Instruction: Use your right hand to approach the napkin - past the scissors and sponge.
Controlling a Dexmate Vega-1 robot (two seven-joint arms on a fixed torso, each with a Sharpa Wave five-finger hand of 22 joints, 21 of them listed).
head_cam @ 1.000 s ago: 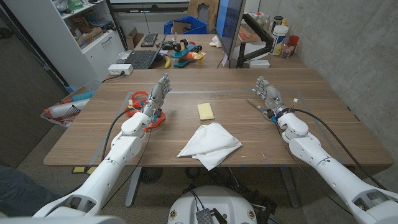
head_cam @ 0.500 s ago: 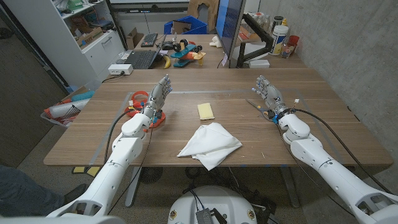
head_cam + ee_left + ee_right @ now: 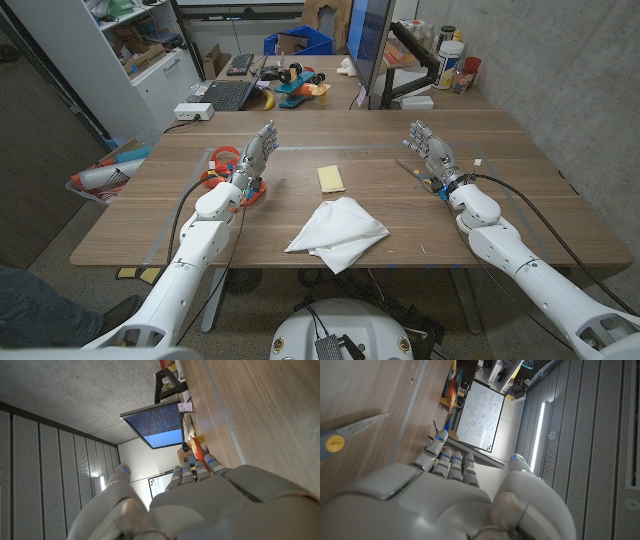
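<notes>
**Robot hand poised beside scissors, napkin well off across the tabletop**

The right robot hand (image 3: 431,152) is held on edge at about 3 o'clock, well above the tabletop (image 3: 520,190), fingers apart and holding nothing. The scissors (image 3: 418,174) lie below it on its inner side, the blades pointing toward 10 o'clock; in the right wrist view the blade (image 3: 355,426) and a yellow pivot screw sit below the hand, off its palm side. The white napkin (image 3: 338,232) lies crumpled near 6 o'clock, well apart from the hand, with the yellow sponge (image 3: 331,178) at the centre, between napkin and far edge. The left robot hand (image 3: 255,153) stands open at 9 o'clock over an orange object (image 3: 222,165), holding nothing.

The chief risk is likely the scissors: they lie directly between the hand and its target, so a low sweep toward 7 o'clock could catch the handles and drag or spin them into the napkin. Cutting too far toward the centre could nudge the light sponge. Arriving too low could bunch or push the loose cloth instead of stopping just short of it.
</notes>
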